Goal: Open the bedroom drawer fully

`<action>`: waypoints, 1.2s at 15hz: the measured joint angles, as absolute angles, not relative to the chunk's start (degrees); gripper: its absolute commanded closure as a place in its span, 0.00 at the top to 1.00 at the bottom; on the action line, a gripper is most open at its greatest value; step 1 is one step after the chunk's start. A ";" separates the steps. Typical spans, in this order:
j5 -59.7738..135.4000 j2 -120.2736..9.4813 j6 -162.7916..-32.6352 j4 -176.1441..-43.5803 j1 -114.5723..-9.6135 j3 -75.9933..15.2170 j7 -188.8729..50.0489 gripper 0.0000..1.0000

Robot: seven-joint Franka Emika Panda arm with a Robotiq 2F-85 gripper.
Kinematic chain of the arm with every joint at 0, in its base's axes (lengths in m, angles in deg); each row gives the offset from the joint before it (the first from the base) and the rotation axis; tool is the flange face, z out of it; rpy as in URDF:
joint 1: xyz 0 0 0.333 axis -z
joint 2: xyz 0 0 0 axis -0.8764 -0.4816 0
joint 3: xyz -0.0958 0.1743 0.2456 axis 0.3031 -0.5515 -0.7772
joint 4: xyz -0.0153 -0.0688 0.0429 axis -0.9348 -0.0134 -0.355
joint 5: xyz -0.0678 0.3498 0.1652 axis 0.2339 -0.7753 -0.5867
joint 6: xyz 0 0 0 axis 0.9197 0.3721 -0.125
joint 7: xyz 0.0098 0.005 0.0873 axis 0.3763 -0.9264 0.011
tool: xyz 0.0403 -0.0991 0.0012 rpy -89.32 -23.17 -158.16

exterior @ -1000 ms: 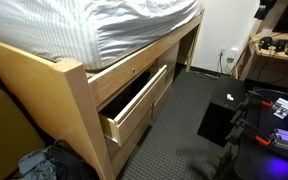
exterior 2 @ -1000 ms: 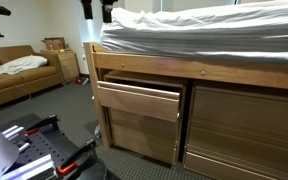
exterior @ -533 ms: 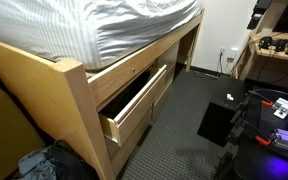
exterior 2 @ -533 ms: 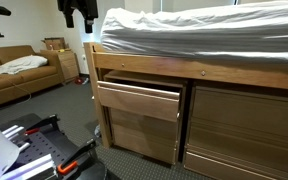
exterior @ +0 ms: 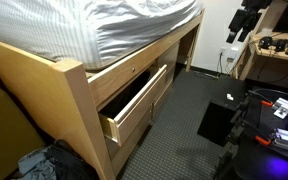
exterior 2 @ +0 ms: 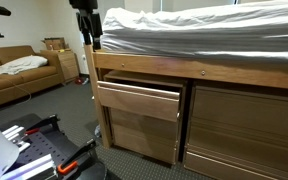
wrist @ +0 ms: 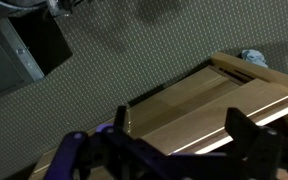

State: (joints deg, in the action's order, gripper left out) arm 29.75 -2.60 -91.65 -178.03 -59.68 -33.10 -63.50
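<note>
**Q:** Where does the bedroom drawer [exterior: 137, 108] stand?

**A:** It sits directly under the bed's side rail [exterior 2: 224, 70] and is pulled partway out, its dark interior exposed in both exterior views. The matching drawer front [exterior 2: 139, 135] below it is shut flush.

**Q:** And the gripper [exterior 2: 90, 36]?

**A:** It hangs high beside the mattress [exterior 2: 204, 30], at the bed's corner and well apart from the drawer. The wrist view shows its fingers [wrist: 79, 150] spread wide with nothing between them, above blond wood and grey carpet [wrist: 134, 50].
</note>
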 measured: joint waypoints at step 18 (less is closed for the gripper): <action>8.93 -27.34 -110.02 -177.45 -62.30 -39.69 -38.73 1.00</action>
State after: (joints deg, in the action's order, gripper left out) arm 8.93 -27.34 -110.02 -177.45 -62.30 -39.69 -38.73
